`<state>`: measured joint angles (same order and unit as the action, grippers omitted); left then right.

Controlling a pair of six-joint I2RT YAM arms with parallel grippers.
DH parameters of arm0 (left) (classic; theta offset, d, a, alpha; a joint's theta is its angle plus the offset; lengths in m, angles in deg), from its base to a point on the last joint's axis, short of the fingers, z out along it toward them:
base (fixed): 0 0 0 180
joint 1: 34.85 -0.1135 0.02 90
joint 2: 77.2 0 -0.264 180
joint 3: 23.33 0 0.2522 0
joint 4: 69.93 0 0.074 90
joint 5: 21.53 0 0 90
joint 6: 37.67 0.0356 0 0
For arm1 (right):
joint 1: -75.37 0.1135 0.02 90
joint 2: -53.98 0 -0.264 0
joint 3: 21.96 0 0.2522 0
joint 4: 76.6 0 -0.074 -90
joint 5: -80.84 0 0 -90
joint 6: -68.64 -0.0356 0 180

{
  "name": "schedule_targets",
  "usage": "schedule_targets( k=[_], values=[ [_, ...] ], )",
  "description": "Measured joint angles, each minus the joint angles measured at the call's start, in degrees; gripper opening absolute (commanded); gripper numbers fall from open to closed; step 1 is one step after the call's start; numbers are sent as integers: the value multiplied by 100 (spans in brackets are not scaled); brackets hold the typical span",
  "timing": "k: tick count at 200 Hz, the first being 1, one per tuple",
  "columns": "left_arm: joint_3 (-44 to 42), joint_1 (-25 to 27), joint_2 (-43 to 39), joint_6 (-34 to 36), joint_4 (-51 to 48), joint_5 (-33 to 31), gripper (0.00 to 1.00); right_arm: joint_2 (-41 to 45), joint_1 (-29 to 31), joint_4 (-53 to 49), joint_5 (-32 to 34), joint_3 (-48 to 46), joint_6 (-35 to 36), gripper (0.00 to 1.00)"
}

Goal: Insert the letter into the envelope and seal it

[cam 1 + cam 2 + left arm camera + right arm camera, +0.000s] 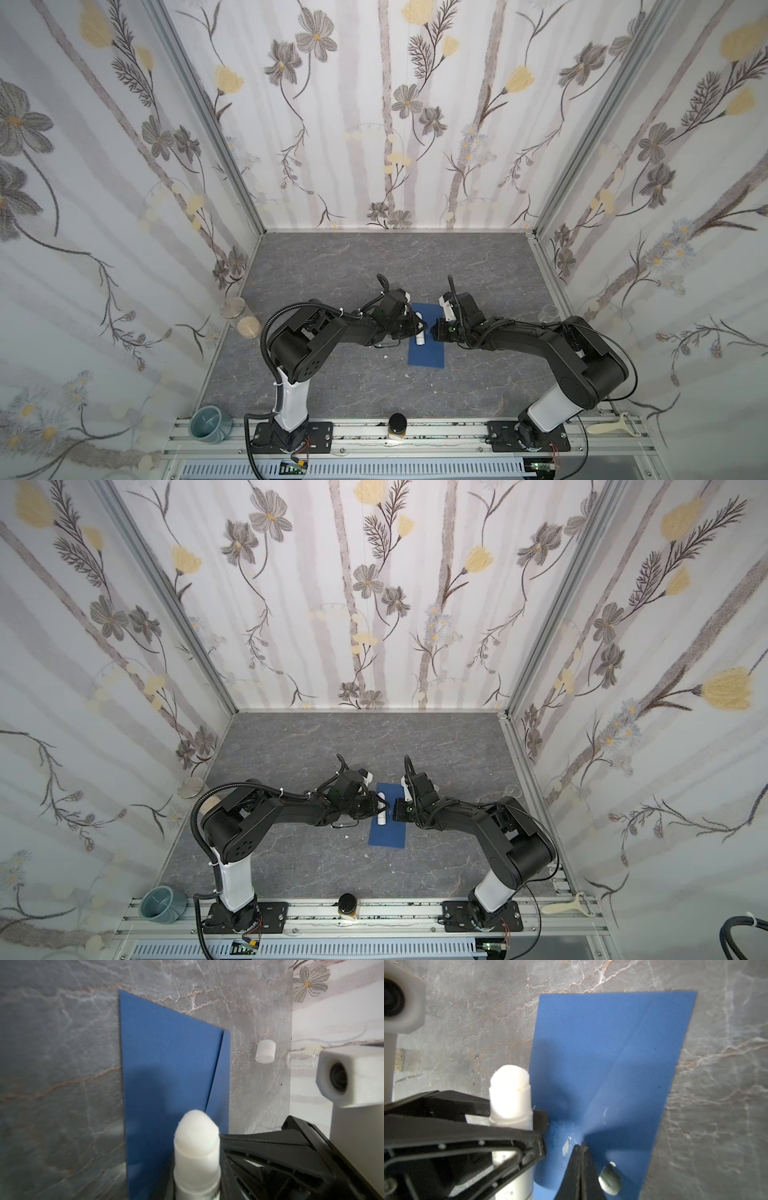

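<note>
Envelope [427,353] lies flat mid-table between your 2 arms. The letter is out of sight, so you cannot confirm it is inside. Your left gripper [511,1120] pinches the uncapped glue stick [197,1147] over it. Your right gripper [580,1147], pressed together, appears to pin the blue paper. If you drag the glue hard, the envelope may slide or crumple.

Bright, soft, even light; shadows faint in both top views, walls [104,208] bowed toward edges. Wrist views: glue stick [196,1147] near lens blurred, dark shadow on envelope [166,1053], table [716,1105] smeared at margin.
</note>
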<state>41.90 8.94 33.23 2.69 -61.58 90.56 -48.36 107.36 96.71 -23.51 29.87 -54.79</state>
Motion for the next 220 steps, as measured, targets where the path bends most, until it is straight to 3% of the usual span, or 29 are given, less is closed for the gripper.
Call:
schedule_targets(
  k=[99,171,220],
  values=[
    [-166,44,-92,-310,109,-37,0,828,223,-940,208,-264,-28,0],
    [-328,48,-157,-483,297,-120,0,24,225,96,-205,-127,-153,0],
    [-229,2,-293,-417,-166,-50,0,72,61,299,-328,-251,-164,0]
  ],
)
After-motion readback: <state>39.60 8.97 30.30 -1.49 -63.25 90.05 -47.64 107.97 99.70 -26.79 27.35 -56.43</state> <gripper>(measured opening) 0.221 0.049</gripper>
